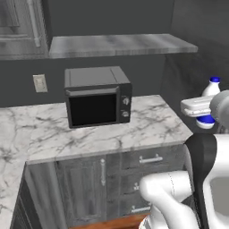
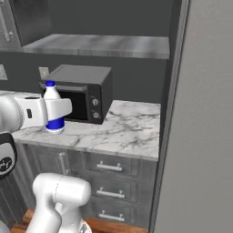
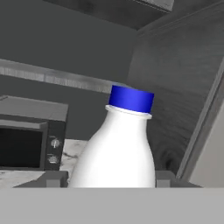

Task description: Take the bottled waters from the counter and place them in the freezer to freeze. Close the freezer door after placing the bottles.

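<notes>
My gripper (image 3: 107, 178) is shut on a bottled water (image 3: 116, 148), a whitish bottle with a blue cap. One fingertip sits on each side of its body. From the left base the bottle (image 1: 211, 91) hangs in the air to the right of the counter (image 1: 147, 129), with the white hand (image 1: 197, 107) across its middle and a blue band at its foot. In the right base view the same bottle (image 2: 51, 95) stands upright in the gripper (image 2: 55, 109), in front of the microwave. A tall light-grey freezer panel (image 2: 205, 136) fills the right side; I cannot tell whether it is the door.
A dark microwave (image 1: 96, 96) (image 2: 84, 93) stands on the marble counter (image 2: 132, 132). A grey wall shelf (image 1: 116, 44) runs above it. Dark cabinet drawers (image 2: 109, 182) lie below the slab. A dark wall panel (image 3: 175, 96) rises at the counter's right end.
</notes>
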Tool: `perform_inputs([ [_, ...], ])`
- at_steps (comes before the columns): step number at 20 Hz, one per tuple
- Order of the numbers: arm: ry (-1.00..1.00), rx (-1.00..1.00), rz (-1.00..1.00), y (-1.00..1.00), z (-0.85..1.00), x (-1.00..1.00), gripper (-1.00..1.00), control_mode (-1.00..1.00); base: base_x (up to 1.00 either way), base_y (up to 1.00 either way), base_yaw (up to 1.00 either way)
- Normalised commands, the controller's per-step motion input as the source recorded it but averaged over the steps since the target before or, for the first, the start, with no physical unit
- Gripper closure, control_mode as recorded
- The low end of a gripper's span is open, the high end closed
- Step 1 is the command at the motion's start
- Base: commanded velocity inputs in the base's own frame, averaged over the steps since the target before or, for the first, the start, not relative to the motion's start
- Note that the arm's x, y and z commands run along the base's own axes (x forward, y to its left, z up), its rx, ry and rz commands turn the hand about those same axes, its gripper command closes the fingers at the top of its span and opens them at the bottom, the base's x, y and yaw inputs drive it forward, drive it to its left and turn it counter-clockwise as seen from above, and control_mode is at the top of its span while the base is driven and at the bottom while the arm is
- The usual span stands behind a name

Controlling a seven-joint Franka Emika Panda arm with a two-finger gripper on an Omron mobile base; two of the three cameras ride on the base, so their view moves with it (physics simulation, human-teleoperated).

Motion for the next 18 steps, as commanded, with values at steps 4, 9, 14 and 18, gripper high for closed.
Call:
perform_inputs([
  [4,0.0,0.0,0.0,0.0,0.0,0.0,1.0,1.0,-1.0,-0.3,-0.02],
  [9,0.0,0.0,0.0,0.0,0.0,0.0,1.0,1.0,-0.67,-0.66,-0.2],
  [14,0.0,0.0,0.0,0.0,0.0,0.0,1.0,1.0,-0.26,-0.93,-0.35],
  [18,0.0,0.0,0.0,0.0,0.0,0.0,1.0,1.0,0.0,-1.0,-0.17],
])
